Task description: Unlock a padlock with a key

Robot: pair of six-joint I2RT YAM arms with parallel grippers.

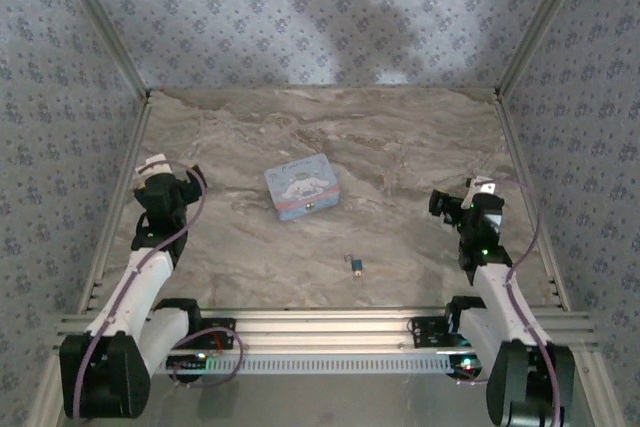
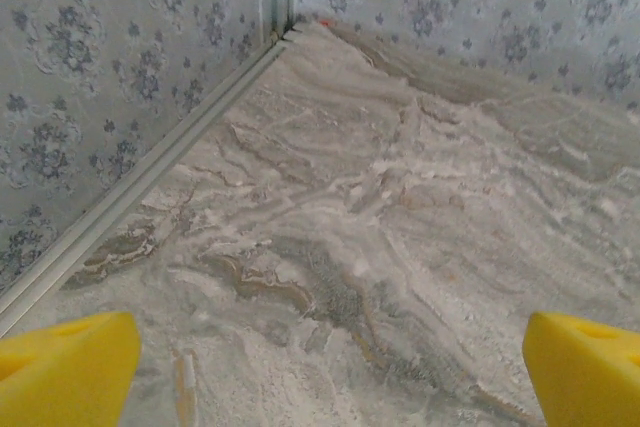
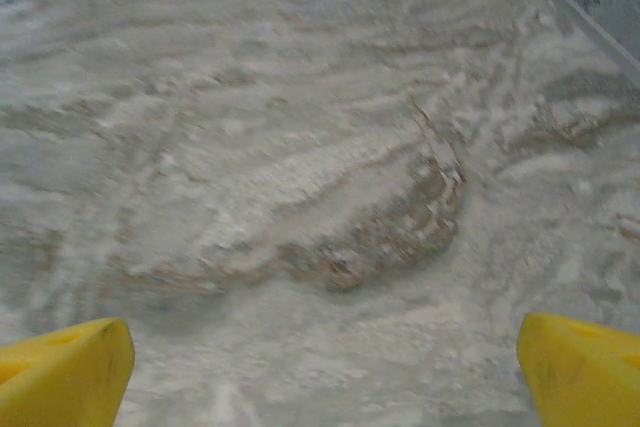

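The padlock (image 1: 355, 266) is a tiny dark blue-teal body with a small pale metallic part at its upper-left end. It lies alone on the bare marble desk (image 1: 400, 157), in the lower middle of the top view, just right of centre. It is too small to tell whether its shackle is shut or whether a key sits in it.

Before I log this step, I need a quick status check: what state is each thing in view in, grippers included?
padlock: lying loose on the table between the arms, too small to tell whether the shackle is open.
tin: lid shut, lying flat.
left gripper: open, nothing between the fingers.
right gripper: open, nothing between the fingers.
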